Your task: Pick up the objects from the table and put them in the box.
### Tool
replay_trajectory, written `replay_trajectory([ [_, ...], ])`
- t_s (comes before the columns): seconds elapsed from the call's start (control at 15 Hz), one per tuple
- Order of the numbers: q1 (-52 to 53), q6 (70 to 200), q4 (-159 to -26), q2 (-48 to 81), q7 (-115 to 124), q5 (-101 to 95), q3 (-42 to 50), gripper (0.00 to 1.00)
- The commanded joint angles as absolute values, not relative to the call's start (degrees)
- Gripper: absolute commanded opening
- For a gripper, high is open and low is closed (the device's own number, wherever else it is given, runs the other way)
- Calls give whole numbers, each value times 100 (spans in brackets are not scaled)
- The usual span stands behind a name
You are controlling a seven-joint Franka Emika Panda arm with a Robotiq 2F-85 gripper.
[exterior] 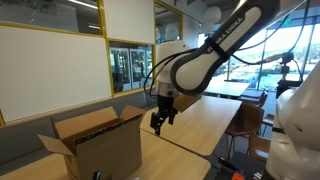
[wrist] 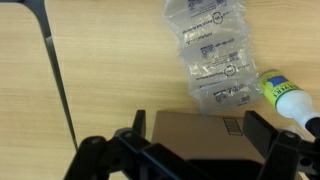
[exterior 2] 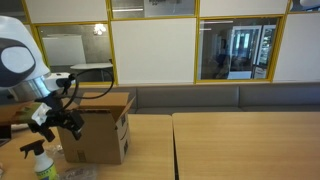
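- Closest to the lens, in the wrist view, the gripper (wrist: 195,128) has its black fingers (wrist: 262,138) spread wide with nothing clamped between them. A brown cardboard face (wrist: 200,142) shows in the gap below. It may be part of the box, though I cannot tell from there.
- Far left in that view, a thin dark line (wrist: 52,80) crosses the pale wood top of the table (wrist: 100,70).
- Right of it, a strip of clear air pillows (wrist: 210,55) lies flat on the table.
- Further right, just beside the strip's lower end, sits a bottle (wrist: 285,95) with a yellow-green label.
- In both exterior views the box (exterior: 95,140) (exterior 2: 98,128) stands on the table (exterior: 200,125) (exterior 2: 250,150) with its top flaps open.
- The gripper (exterior: 160,118) (exterior 2: 45,118) hangs just beside the box, roughly level with its flaps and above the tabletop.
- In an exterior view the bottle (exterior 2: 40,162) stands near the box, below the gripper.
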State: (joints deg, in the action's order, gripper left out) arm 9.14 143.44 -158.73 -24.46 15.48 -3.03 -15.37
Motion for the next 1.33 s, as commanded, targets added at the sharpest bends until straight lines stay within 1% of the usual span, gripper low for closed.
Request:
replay_trajectory([
  [0.0, 784, 14970, -15874, -1589, 2362, -440, -1951, 100],
  [0.13, 754, 15119, -15884, -1159, 2781, -509, -2058, 100],
  [0.33, 563, 15158, -15887, -702, 3721, -1142, -2128, 100],
  [0.53, 529, 15145, -15819, -255, 4674, -1655, -1914, 100],
  [0.8, 701, 15122, -15521, 533, 5538, -1459, -1489, 100],
  [1.27, 1161, 15944, -15046, 1375, 6077, -1068, -868, 100],
])
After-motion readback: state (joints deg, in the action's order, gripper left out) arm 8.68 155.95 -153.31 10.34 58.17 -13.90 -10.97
